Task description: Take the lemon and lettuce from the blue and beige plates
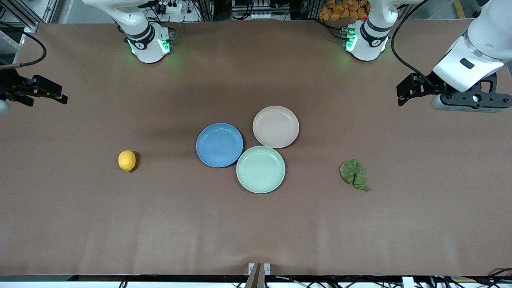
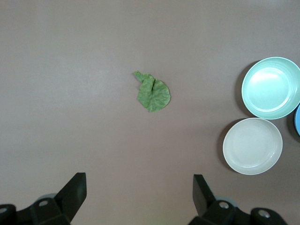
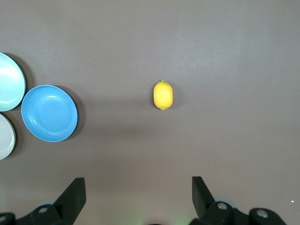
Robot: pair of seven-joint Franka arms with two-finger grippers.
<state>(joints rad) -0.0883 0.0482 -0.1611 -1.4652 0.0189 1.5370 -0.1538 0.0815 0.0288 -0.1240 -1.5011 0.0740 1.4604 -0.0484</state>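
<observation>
My left gripper [image 1: 404,94] hangs in the air over the bare brown table [image 1: 256,224] at the left arm's end, its fingers [image 2: 75,190] spread wide with nothing between them, and my right gripper [image 1: 52,94] hangs likewise over the right arm's end, its fingers [image 3: 75,192] parted and holding nothing; both arms are waiting. The lemon [image 1: 127,161] lies on the table itself, not on any plate, well apart from the plates toward the right arm's end, and it shows plainly in my right wrist view [image 3: 163,95]. The lettuce [image 1: 354,174] lies flat on the table too, toward the left arm's end and well apart from the plates (its pointed end is turned toward the front camera); my left wrist view has it in the open [image 2: 153,92]. In the middle of the table three plates sit clustered close together: the blue plate [image 1: 219,145] toward the right arm's end, the beige plate [image 1: 276,126] nearest the robots' bases, and a mint-green plate [image 1: 260,169] nearest the front camera. All three plates carry nothing.
</observation>
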